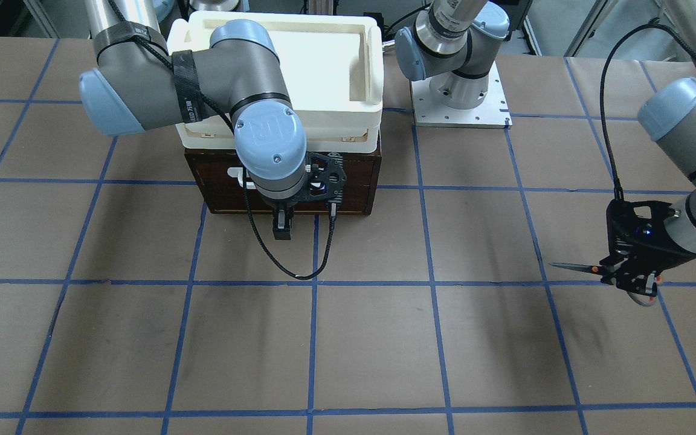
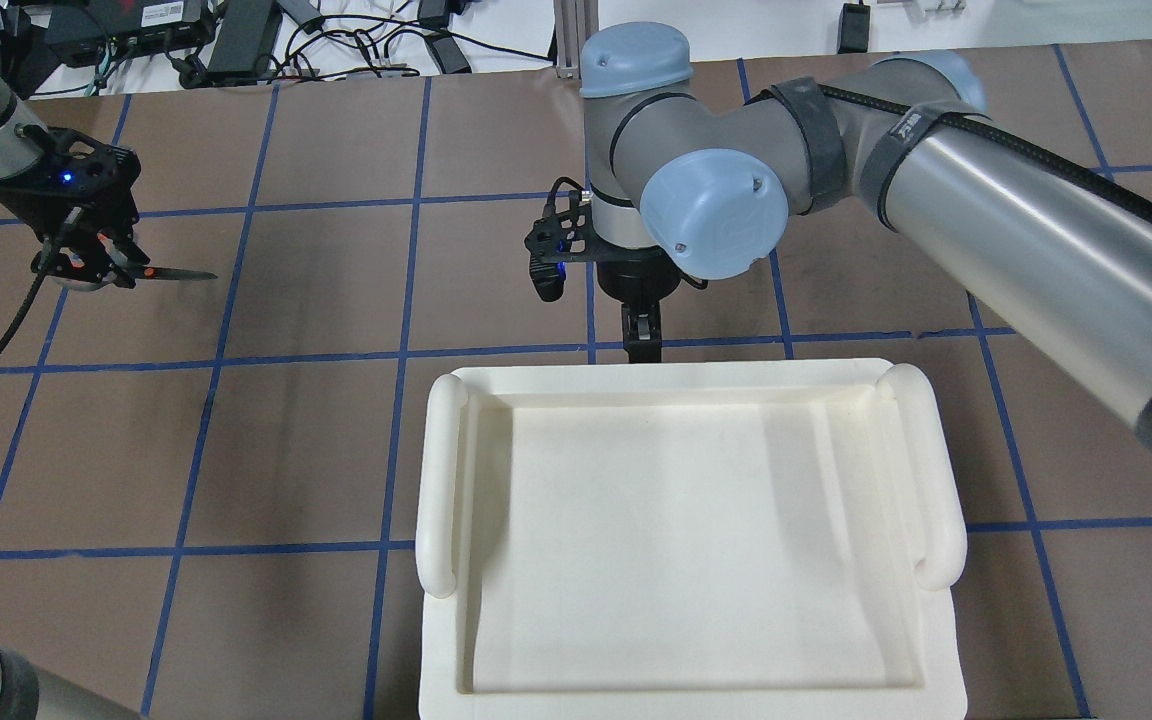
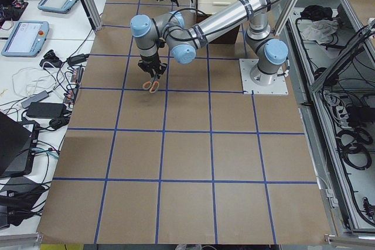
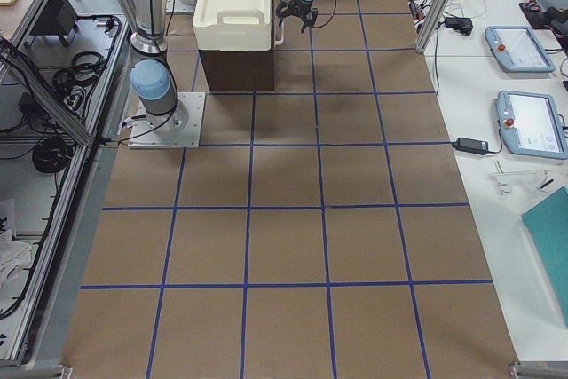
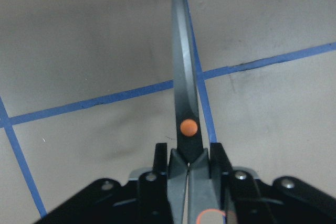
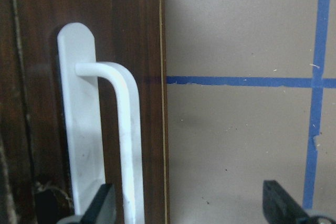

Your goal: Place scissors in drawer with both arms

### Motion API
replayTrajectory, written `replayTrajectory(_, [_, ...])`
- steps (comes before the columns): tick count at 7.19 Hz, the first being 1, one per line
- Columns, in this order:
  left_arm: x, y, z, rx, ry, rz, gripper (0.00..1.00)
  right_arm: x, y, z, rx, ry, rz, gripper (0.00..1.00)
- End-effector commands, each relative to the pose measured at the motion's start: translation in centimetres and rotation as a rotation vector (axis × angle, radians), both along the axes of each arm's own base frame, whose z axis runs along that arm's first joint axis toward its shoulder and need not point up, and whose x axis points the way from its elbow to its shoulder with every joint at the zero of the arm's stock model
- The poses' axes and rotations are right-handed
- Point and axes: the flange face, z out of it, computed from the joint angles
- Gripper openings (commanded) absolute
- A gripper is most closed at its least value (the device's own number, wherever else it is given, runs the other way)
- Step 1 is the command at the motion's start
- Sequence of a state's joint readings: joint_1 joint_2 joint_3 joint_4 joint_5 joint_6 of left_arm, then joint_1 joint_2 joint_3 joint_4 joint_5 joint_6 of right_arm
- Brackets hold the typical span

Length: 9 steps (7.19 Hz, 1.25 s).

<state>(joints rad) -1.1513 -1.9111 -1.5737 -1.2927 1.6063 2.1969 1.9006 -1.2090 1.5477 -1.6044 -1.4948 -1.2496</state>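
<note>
The left gripper (image 2: 101, 268) has its jaws clamped on the scissors (image 2: 181, 273) near the pivot, high over the counter (image 2: 316, 450) and well apart from the shut drawer (image 1: 354, 181). The right gripper (image 1: 282, 228) faces the drawer front, jaws apart around the white bar handle (image 6: 126, 129), not gripping. Opening looks to be the step in hand: close on the handle, then pull straight out.

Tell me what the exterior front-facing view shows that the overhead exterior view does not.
Only front-facing: the drawer, its dark brown front and part of its white handle, below the tray. Only overhead: the tray's whole inner floor; the tray hides the drawer. Both: the left end effector gripping the scissors above the table, the right end effector pointing down.
</note>
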Motion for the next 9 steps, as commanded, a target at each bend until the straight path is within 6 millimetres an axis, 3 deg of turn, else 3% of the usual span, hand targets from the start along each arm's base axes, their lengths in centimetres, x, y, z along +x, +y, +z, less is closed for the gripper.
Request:
replayTrajectory(1, [0.0,0.1,0.0,0.012,-0.025,-0.005,0.00,0.0,-0.1,-0.3,0.003,0.001,0.002,1.00])
replayTrajectory(9, [0.0,0.1,-0.1,0.014,-0.025,-0.005,0.00,0.0,-1.3,-1.6,0.002,0.001,0.001,1.00])
